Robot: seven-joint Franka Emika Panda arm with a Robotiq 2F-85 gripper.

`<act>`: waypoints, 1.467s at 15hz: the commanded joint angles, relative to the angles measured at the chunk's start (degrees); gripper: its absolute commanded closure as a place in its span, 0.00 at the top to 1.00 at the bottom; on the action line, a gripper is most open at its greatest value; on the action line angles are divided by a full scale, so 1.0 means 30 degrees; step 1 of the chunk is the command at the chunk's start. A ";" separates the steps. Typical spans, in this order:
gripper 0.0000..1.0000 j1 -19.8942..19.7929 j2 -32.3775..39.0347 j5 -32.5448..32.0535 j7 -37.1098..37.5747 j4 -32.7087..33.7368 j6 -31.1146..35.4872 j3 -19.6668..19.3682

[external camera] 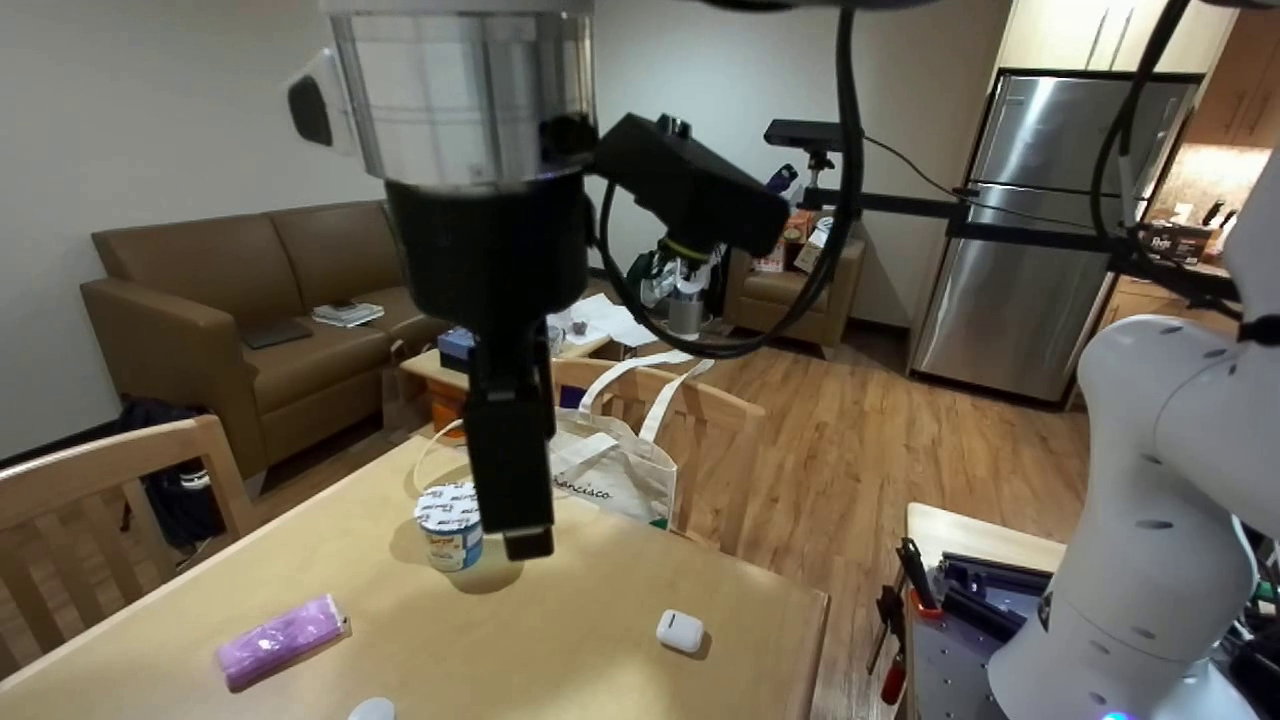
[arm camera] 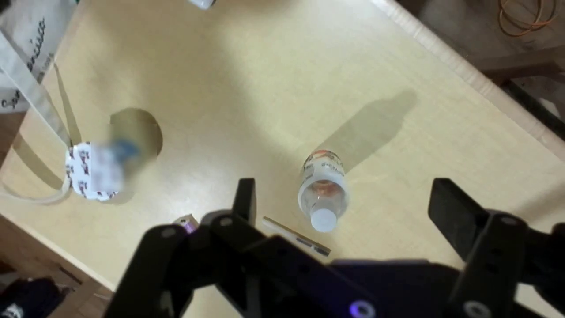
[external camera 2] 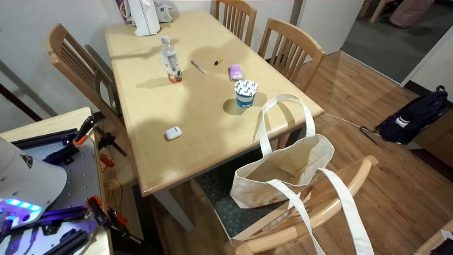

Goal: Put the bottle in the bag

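A clear plastic bottle with a white cap stands upright on the table in an exterior view (external camera 2: pixel 171 63). It shows from above in the wrist view (arm camera: pixel 323 190); in an exterior view only its white cap (external camera: pixel 372 710) shows at the bottom edge. The white canvas tote bag stands open on a chair beside the table's end (external camera 2: pixel 249 189). It also shows in an exterior view (external camera: pixel 630 475) and at the wrist view's top left (arm camera: pixel 26 48). My gripper (arm camera: pixel 345 201) is open and empty above the table. The bottle appears between its fingers, apart from them. The gripper (external camera: pixel 528 543) is seen side-on.
A blue cup with a patterned lid (external camera 2: pixel 245 94) stands near the bag's handle. A purple packet (external camera 2: pixel 235 72), a pen (external camera 2: pixel 198 67), a yellow marker (external camera 2: pixel 218 61) and a white earbud case (external camera 2: pixel 173 132) lie on the table. Wooden chairs (external camera 2: pixel 290 53) surround it.
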 commanded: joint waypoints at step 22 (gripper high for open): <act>1.00 0.2305 0.4899 0.1825 1.6295 0.2193 0.5548 -0.1921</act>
